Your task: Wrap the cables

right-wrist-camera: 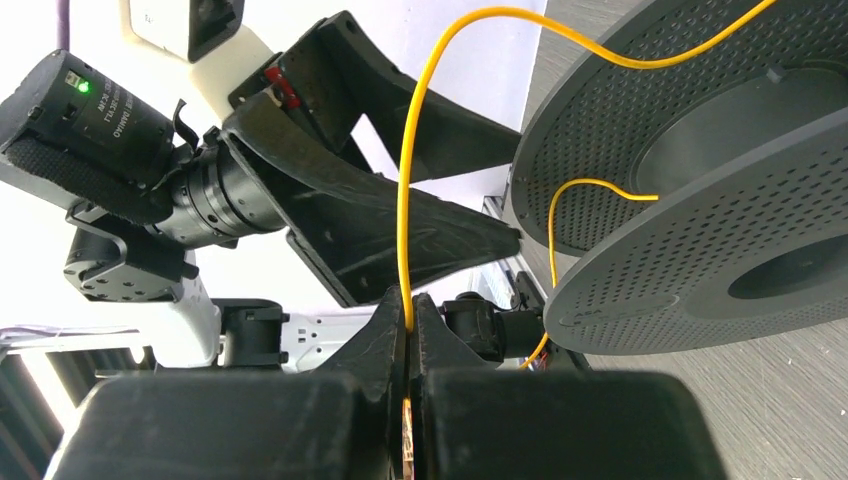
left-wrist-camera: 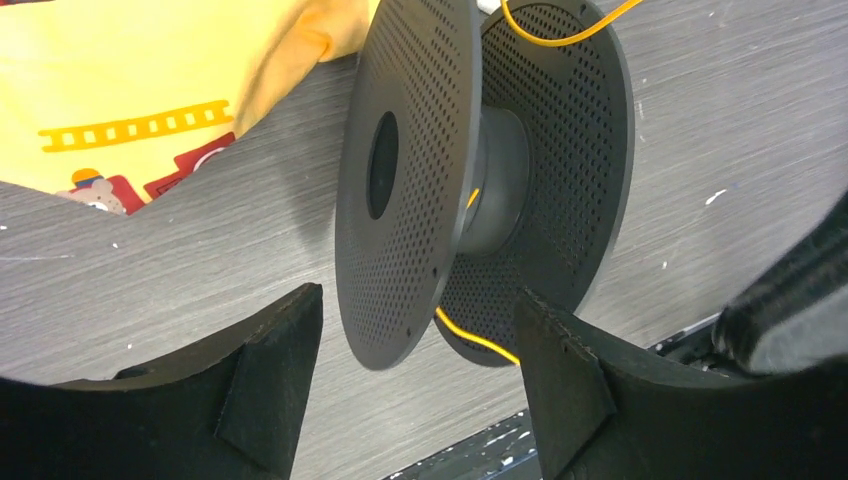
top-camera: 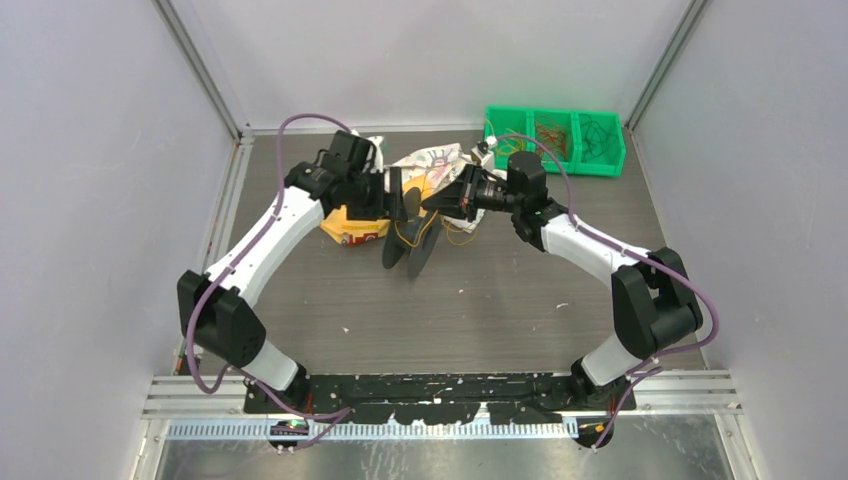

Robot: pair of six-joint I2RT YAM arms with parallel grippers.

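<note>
Two arms: both reached toward the middle of the tabletop (top-camera: 500,300) and met at a black spool (top-camera: 424,245).
Black spool: it stood on its rim, leaning. It had two perforated flanges with a hub between them, and in the left wrist view the nearer flange showed its centre hole.
Yellow cable (right-wrist-camera: 404,200): thread-thin. It rose from the right fingers (right-wrist-camera: 420,338), arched over and ran in toward the far flange. A second small loop sat in the gap between the flanges. In the left wrist view a short stretch came out from between the flanges at the lower rim.
Right fingers: pressed together, with the yellow cable pinched between their tips, just beside the spool.
Left fingers (left-wrist-camera: 272,352): spread wide, with nothing clamped. The spool's lower rim showed in the gap just past their tips. Whether either tip touched the spool could not be told.
Green bin (top-camera: 556,160): at the far right of the tabletop, well apart from the spool. It was split into compartments holding loose strands too small to make out.
Yellow packet (top-camera: 348,226): printed with a film-strip pattern, it lay on the tabletop just beside the spool, under the left wrist.
Patterned white cloth (top-camera: 432,160): crumpled behind the two wrists.
</note>
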